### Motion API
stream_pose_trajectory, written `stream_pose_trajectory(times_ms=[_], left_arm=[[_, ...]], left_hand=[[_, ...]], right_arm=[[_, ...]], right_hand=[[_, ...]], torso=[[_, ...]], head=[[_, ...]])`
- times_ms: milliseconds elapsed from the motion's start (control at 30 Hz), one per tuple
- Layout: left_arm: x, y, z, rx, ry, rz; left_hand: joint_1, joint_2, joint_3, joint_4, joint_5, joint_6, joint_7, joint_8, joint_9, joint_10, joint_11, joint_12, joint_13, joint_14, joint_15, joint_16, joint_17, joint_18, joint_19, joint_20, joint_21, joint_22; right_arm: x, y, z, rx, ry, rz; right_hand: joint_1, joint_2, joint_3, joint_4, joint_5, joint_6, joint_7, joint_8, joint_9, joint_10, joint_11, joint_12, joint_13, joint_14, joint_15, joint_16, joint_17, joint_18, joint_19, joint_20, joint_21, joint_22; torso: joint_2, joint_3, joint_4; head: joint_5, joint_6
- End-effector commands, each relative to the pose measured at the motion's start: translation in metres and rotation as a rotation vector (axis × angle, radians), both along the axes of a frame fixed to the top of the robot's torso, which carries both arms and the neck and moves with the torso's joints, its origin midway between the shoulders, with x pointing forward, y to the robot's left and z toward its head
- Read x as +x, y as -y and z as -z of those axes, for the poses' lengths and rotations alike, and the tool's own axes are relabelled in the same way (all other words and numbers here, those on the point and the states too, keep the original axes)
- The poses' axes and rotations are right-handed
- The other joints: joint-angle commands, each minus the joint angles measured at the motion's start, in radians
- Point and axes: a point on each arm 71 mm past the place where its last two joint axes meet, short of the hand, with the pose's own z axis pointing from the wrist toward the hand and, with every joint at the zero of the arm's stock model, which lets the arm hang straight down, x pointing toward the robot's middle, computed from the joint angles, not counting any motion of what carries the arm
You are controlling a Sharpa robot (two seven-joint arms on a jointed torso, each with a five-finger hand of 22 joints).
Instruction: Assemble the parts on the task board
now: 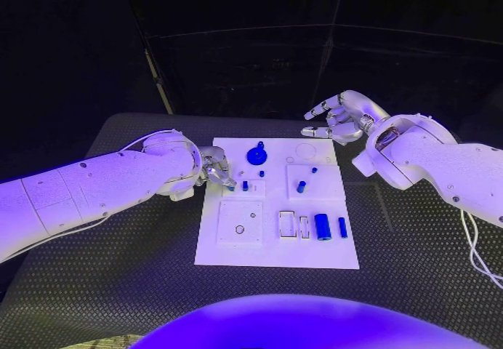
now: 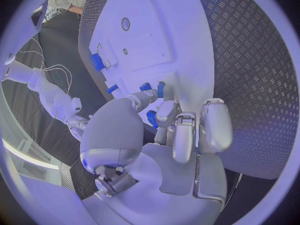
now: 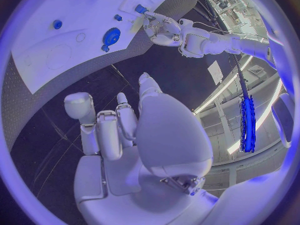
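The white task board [image 1: 275, 247] lies mid-table. My left hand [image 1: 215, 166] is at the board's left edge and pinches a small blue part [image 2: 152, 118] between thumb and finger, just over the board. Two small blue pegs [image 2: 160, 89] stand in the board right beyond those fingertips. A round blue knob [image 1: 258, 154] sits near the far edge, blue pegs [image 1: 302, 186] in the raised block at centre right, and a blue cylinder [image 1: 324, 227] with a thin blue bar [image 1: 343, 227] toward the near right. My right hand [image 1: 336, 121] hovers off the board's far right corner, fingers apart, holding nothing.
A white block with a small hole [image 1: 240, 224] sits on the board's near left, with white slotted pieces [image 1: 287, 224] beside it. The black ribbed table [image 1: 419, 276] lies all round the board. My left forearm [image 1: 94, 193] stretches across the table's left side.
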Motion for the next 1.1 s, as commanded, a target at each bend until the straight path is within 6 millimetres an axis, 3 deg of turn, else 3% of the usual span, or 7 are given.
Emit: stream_pose_trajectory(times_ms=[33,533,1100], left_arm=[[-0.0045,0.0048,0.0067,0.034,-0.030,0.041],[-0.0052,0.0110,0.0077,0.052,-0.037,0.071],[-0.0056,0.0077,0.0072,0.067,-0.026,0.072]], left_hand=[[0.005,-0.007,0.145,-0.154,0.000,0.000,-0.003,0.001,-0.002,0.009,0.000,0.005,0.002,0.104,-0.008,0.006,0.263,-0.013,0.003,-0.003,0.006,0.001],[0.012,-0.020,0.098,-0.163,-0.001,0.025,-0.011,-0.005,-0.024,0.037,-0.005,0.034,0.038,0.104,-0.010,0.006,0.263,-0.016,0.011,-0.004,0.014,0.016],[0.017,-0.012,0.089,-0.161,0.003,0.037,-0.013,-0.010,-0.036,0.042,-0.008,0.037,0.042,0.104,-0.012,0.006,0.263,-0.018,0.016,-0.006,0.020,0.025]], right_arm=[[-0.0005,-0.0011,-0.0015,-0.001,0.006,-0.011],[-0.0011,-0.0005,-0.0019,-0.001,0.006,-0.011],[-0.0012,0.0001,-0.0021,-0.001,0.007,-0.010]], right_hand=[[-0.003,0.006,-0.005,0.001,0.004,0.001,-0.004,0.007,0.000,0.000,-0.004,0.006,0.001,0.065,-0.006,-0.007,0.067,0.010,-0.001,-0.001,-0.005,-0.001],[-0.001,0.008,-0.005,-0.001,0.011,0.001,-0.004,0.008,0.000,-0.001,-0.004,0.006,0.001,0.065,-0.006,-0.007,0.066,0.011,-0.001,-0.001,-0.006,-0.002],[0.001,0.010,-0.005,-0.002,0.018,0.000,-0.005,0.009,-0.001,-0.001,-0.004,0.006,0.001,0.065,-0.007,-0.008,0.066,0.011,-0.001,-0.001,-0.007,-0.003]], torso=[[0.000,-0.0002,0.0006],[0.000,-0.0004,0.0004],[-0.001,-0.0013,0.0012]], head=[[-0.001,0.000],[-0.003,-0.002],[0.000,-0.002]])
